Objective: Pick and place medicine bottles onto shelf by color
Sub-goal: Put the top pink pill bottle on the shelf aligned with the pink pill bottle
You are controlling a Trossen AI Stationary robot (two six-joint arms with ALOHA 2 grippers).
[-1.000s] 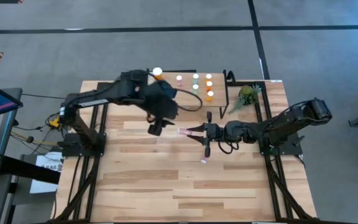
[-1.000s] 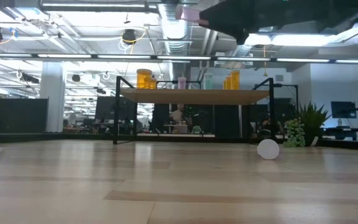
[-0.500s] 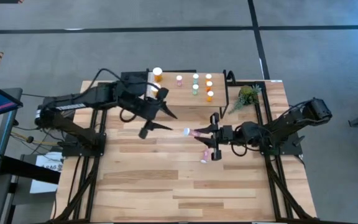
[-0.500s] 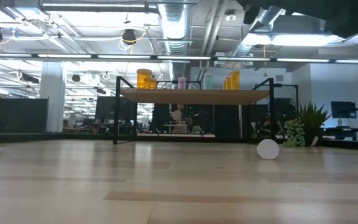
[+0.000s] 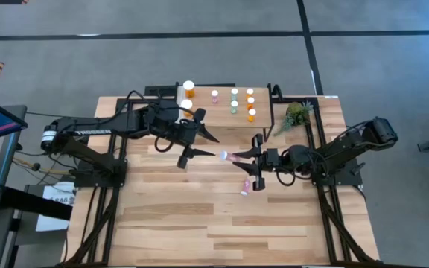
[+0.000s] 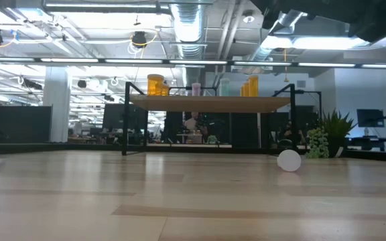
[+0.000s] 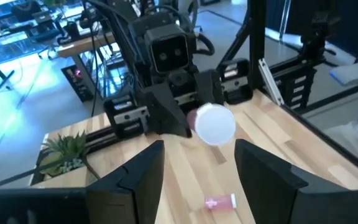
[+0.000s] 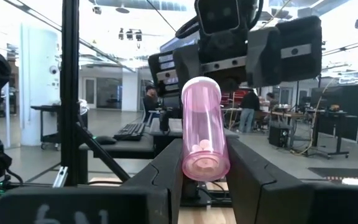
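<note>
In the low view both arms are cut off by the top edge, so neither end effector shows there. On the shelf (image 6: 206, 103), the bottles (image 6: 155, 84) are clear enough to count in the high view. In the right wrist view, the pink bottle (image 8: 204, 130) shows its own cap.

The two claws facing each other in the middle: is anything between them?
Yes. In the high view, a pink bottle held by the right gripper points cap-first at the open left gripper; only bare table shows in the remaining gap.
</note>
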